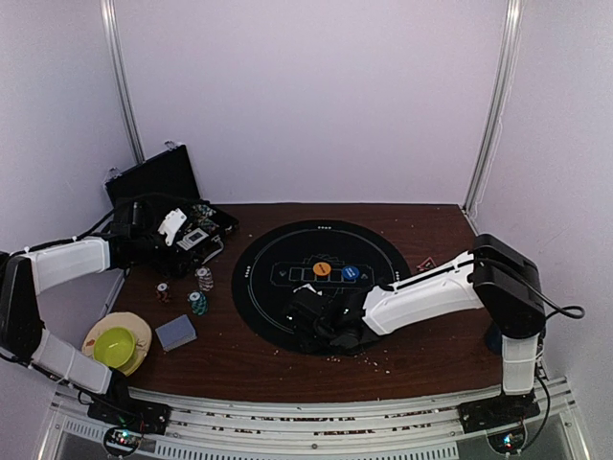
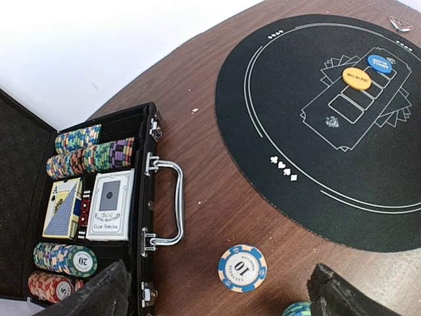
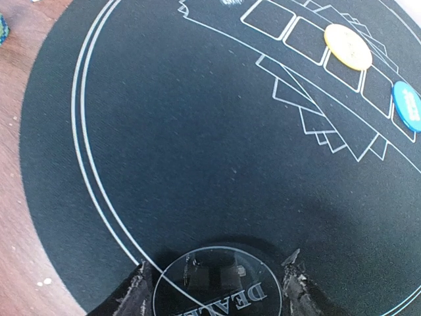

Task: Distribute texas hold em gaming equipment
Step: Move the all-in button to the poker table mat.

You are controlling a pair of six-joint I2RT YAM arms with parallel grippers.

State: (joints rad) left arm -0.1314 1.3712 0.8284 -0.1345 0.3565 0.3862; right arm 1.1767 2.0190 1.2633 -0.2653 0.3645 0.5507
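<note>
My right gripper [image 3: 217, 293] is shut on a clear round disc lettered "DEALER" [image 3: 217, 283], held low over the near part of the black round mat [image 3: 197, 131]. An orange disc [image 3: 347, 46] and a blue disc [image 3: 408, 105] lie on the mat's printed card boxes. My left gripper [image 2: 217, 296] hangs open over the wood beside the case, with a blue-and-white "10" chip [image 2: 243, 268] lying flat below, between its fingers. The open black case [image 2: 148, 197] holds rows of striped chips [image 2: 85, 158] and card decks [image 2: 110, 204].
Three short chip stacks [image 1: 204, 279] [image 1: 197, 303] stand on the wood left of the mat [image 1: 259, 278]. A grey-blue card deck [image 1: 175, 333] lies near the front, beside a green bowl on a tan plate [image 1: 115, 345]. The case lid [image 1: 158, 177] stands up at the back left.
</note>
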